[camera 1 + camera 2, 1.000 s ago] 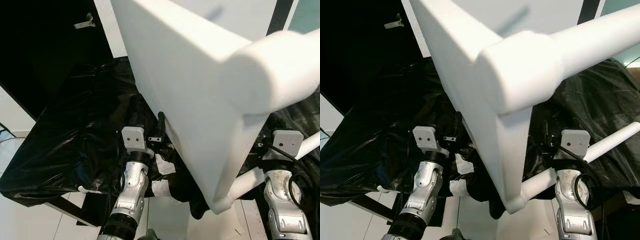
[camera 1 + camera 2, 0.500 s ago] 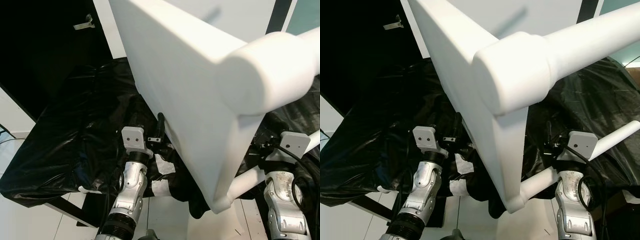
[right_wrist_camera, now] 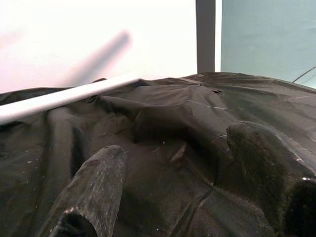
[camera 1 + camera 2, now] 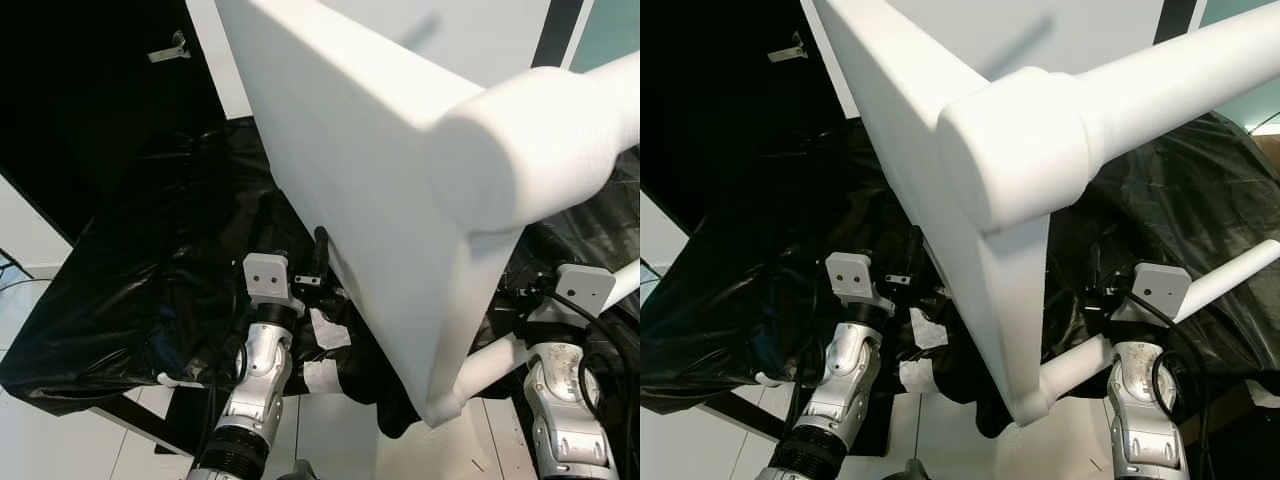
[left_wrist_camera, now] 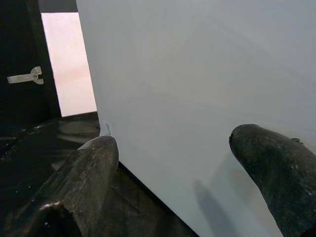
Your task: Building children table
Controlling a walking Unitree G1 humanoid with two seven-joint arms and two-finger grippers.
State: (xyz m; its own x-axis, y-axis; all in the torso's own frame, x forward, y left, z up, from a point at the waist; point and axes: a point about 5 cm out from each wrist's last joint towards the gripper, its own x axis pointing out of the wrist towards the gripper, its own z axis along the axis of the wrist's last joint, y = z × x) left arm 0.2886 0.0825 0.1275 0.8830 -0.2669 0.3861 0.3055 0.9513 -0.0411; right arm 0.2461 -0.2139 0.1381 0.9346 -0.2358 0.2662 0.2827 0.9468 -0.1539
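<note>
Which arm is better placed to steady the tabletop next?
Left, probably. The left gripper sits open right against the white tabletop. The right gripper is open over the black plastic sheet, facing away from the panel.

The white tabletop (image 4: 370,200) stands tilted close before my head, and its far edge runs off the top of both eye views. It hides little of my left gripper (image 4: 320,262); one black finger shows beside the panel. The near leg (image 4: 1160,80) is cut off at the right edge and blurred by closeness. My right gripper (image 3: 173,182) is hidden behind its wrist block in the eye views. The black plastic sheet (image 4: 150,270) covers whatever lies beneath it.
</note>
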